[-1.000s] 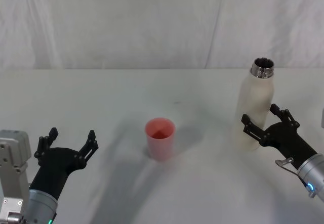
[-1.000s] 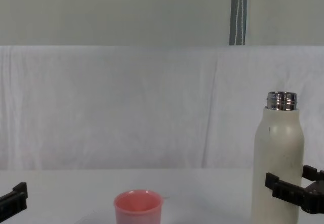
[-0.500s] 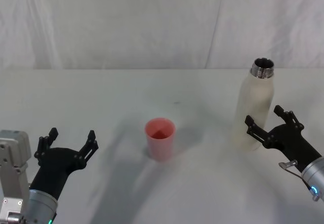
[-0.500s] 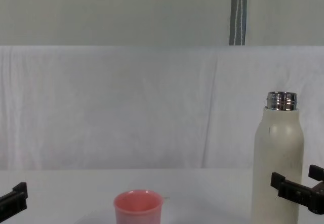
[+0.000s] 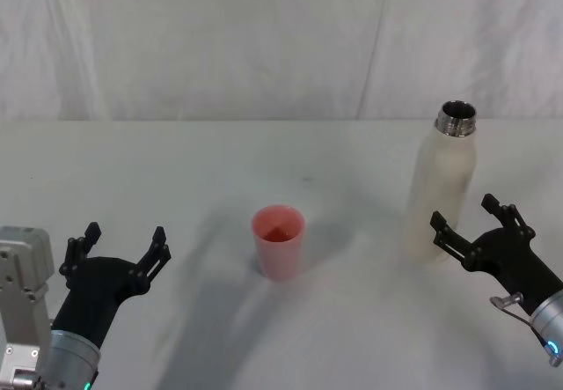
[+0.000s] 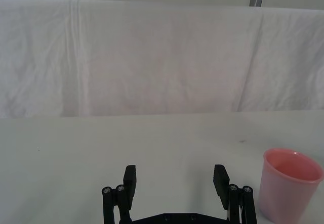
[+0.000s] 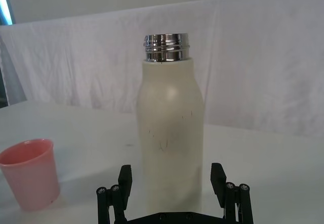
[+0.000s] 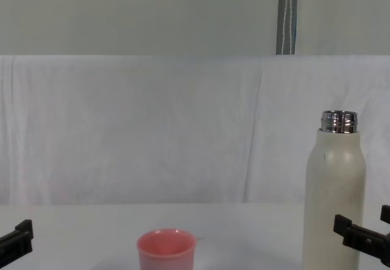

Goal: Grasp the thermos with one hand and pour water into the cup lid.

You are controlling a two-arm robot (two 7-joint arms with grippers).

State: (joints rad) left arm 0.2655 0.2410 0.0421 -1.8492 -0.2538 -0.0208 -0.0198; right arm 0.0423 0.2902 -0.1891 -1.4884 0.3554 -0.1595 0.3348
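Observation:
The thermos (image 5: 442,187) stands upright and uncapped at the right of the table; its steel neck shows in the right wrist view (image 7: 169,133) and the chest view (image 8: 335,191). My right gripper (image 5: 462,212) is open just in front of the thermos's lower body, with its fingers apart from it (image 7: 171,171). The pink cup lid (image 5: 279,242) stands upright at the table's middle (image 8: 166,252), left of the thermos (image 7: 29,178). My left gripper (image 5: 126,233) is open and empty at the near left, with the cup lid (image 6: 289,183) off to its right.
The white table (image 5: 220,161) ends at a white cloth backdrop (image 5: 220,47) behind. A grey vertical pole (image 8: 287,14) rises behind the cloth. Bare tabletop lies between the cup lid and the thermos.
My right gripper has drawn back toward me and slightly right, so its open fingers no longer straddle the thermos. The thermos, cup lid and left arm have not moved.

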